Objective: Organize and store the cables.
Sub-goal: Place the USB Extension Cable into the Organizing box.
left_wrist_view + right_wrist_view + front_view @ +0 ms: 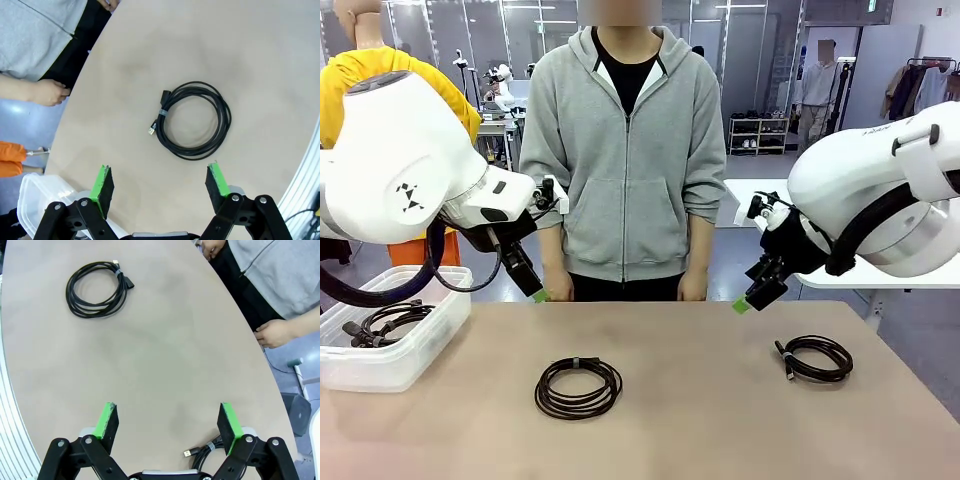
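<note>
One coiled black cable (578,387) lies mid-table, seen in the left wrist view as a cable (192,120) and in the right wrist view far off (98,288). A second coiled cable (815,358) lies at the right, its plug end and coil edge (205,452) showing by my right fingers. Another cable (388,320) rests inside the clear bin (420,350). My left gripper (540,295) hangs open above the table's far left edge, empty (159,184). My right gripper (742,304) is open and empty (170,424) above the far right part.
A person in a grey hoodie (630,150) stands at the far side, hands (47,92) down near the table edge (274,333). The bin's corner (35,192) shows below my left fingers. Bare tabletop (700,420) spreads between the two loose coils.
</note>
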